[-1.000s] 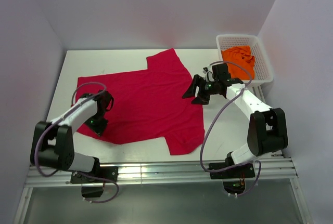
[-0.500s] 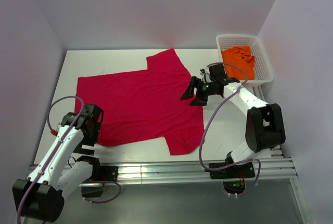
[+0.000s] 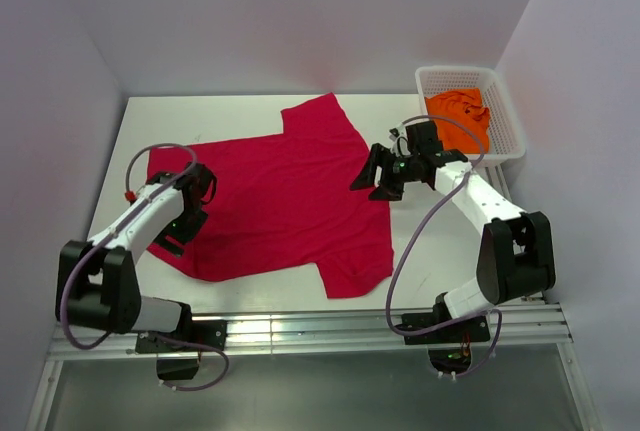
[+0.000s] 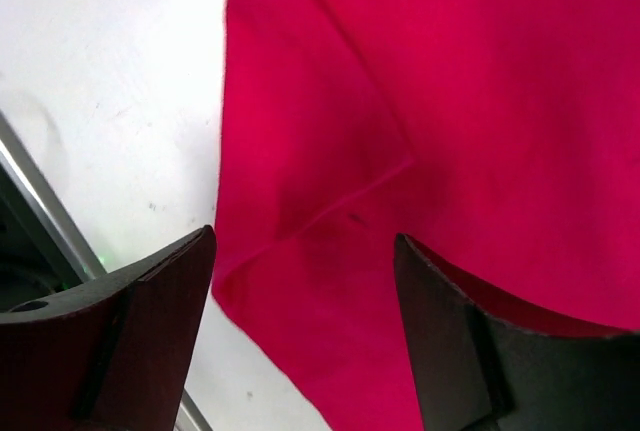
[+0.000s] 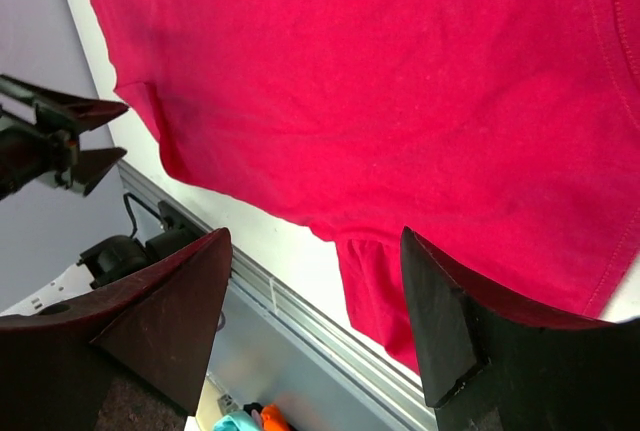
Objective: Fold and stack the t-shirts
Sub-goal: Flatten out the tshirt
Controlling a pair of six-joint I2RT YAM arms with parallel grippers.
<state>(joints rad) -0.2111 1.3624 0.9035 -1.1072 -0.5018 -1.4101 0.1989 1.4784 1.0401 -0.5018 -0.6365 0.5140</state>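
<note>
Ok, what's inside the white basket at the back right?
A crumpled orange t-shirt fills the white mesh basket; anything beneath the shirt is covered and cannot be seen.

White table (image 3: 240,111) — pale lilac walls (image 3: 300,11) around.

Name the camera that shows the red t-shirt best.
Top external: the whole red t-shirt lies spread on the table there. The left wrist view shows only one creased corner; the right wrist view shows a larger stretch with one sleeve.
</note>
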